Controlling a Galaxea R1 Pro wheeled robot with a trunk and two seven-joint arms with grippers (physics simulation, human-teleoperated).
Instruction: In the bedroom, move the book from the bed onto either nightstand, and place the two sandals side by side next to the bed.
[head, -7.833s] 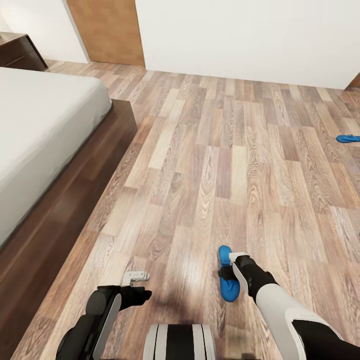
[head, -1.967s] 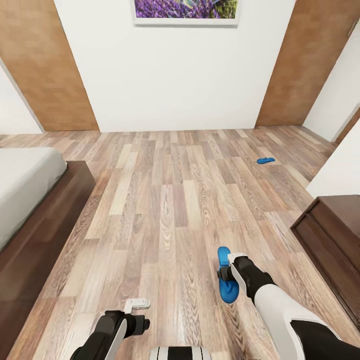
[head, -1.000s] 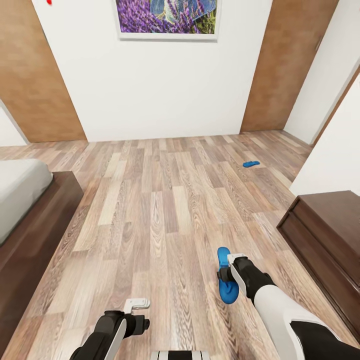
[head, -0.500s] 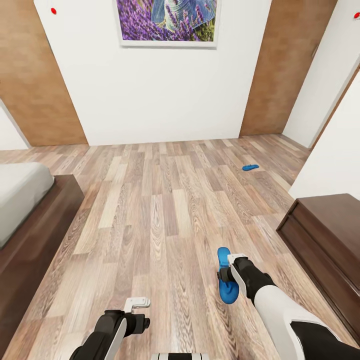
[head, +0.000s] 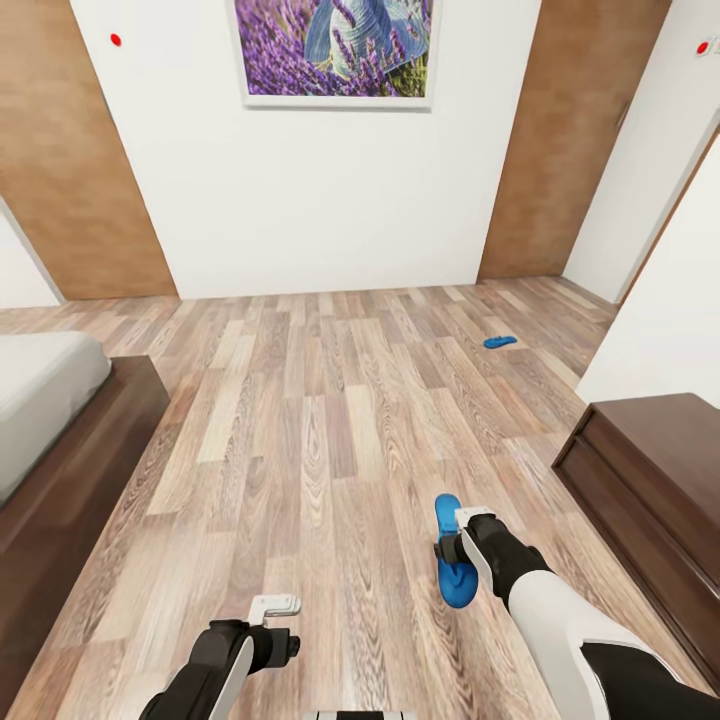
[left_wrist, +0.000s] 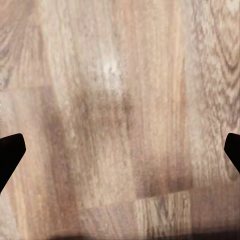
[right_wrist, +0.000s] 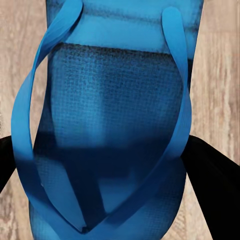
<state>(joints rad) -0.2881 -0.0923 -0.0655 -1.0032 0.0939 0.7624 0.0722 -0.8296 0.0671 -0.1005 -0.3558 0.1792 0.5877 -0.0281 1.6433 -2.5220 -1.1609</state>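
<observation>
Held sandal (head: 453, 560): your right end effector (head: 452, 548) grips it across the sole, heel forward, ready to carry.
Second sandal (head: 500, 341): far ahead of that end effector, on the floor (head: 330, 420).
Bed (head: 60, 420): well off its left.
Left end effector (head: 274, 605): spread, empty.

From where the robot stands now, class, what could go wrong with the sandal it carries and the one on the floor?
1. The held sandal might slip: the right gripper pinches it only at mid-length.
2. The far sandal lies well away from the bed, and the cabinet flanks the way to it, so the right arm could clip it.
</observation>
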